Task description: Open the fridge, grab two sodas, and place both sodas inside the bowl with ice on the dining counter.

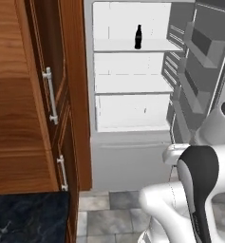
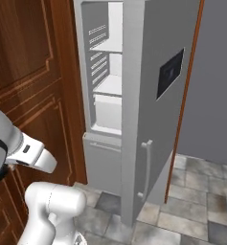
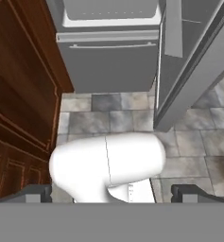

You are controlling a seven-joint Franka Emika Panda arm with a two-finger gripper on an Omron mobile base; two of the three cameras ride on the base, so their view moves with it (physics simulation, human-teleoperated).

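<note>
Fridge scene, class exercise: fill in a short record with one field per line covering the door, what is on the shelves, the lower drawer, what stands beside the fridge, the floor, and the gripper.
fridge door: fridge stands open, door swung out to the right
shelf contents: one black cola bottle upright on the top shelf; the other visible shelves look bare
lower drawer: shut
beside fridge: brown wooden cabinet on its left
floor: grey tiles
gripper: gripper open, empty, aimed down at the floor

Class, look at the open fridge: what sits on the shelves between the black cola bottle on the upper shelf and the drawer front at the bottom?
In the left base view, the shelves below the cola bottle are bare white down to the drawer front of the fridge.
</note>
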